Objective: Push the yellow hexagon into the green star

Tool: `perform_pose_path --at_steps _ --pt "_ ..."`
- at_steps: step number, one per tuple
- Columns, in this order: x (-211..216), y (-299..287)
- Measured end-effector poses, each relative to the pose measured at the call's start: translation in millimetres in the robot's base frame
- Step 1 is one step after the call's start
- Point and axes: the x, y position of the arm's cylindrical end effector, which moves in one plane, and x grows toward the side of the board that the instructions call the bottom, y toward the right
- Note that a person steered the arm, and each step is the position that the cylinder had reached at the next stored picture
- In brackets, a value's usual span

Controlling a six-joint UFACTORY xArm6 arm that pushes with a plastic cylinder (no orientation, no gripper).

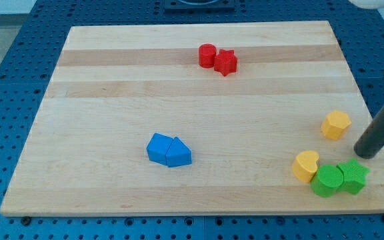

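Tip: my tip (361, 153) rested on the board near its right edge, the dark rod slanting up and off toward the view's right. It is a plain rod with nothing to open or close, and it held nothing.
Yellow hexagon: the hexagon (336, 125) sat just up and to the left of the tip, close but apart from it.
Green star: the star (354, 176) lay right below the tip, near the bottom-right corner.
Green cylinder: the cylinder (327, 181) touched the star's left side.
Yellow block: a rounded yellow block (306, 165) pressed against the cylinder's upper left.
Blue pair: two blue blocks (169, 150) sat together left of centre, toward the bottom edge.
Red pair: a red cylinder (207, 55) and red star (225, 62) touched near the top edge.
Board: the wooden board (112, 93).
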Motion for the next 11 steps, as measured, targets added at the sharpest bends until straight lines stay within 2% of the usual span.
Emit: perform_pose_path --at_steps 1,2,3,9,10,11 --pt "-108.0 -3.5" --pt "-132.6 -17.3" --pt "-117.7 -36.8" --pt "-6.1 -38.5" --pt "-14.1 -38.5" --pt "-49.7 -39.1"
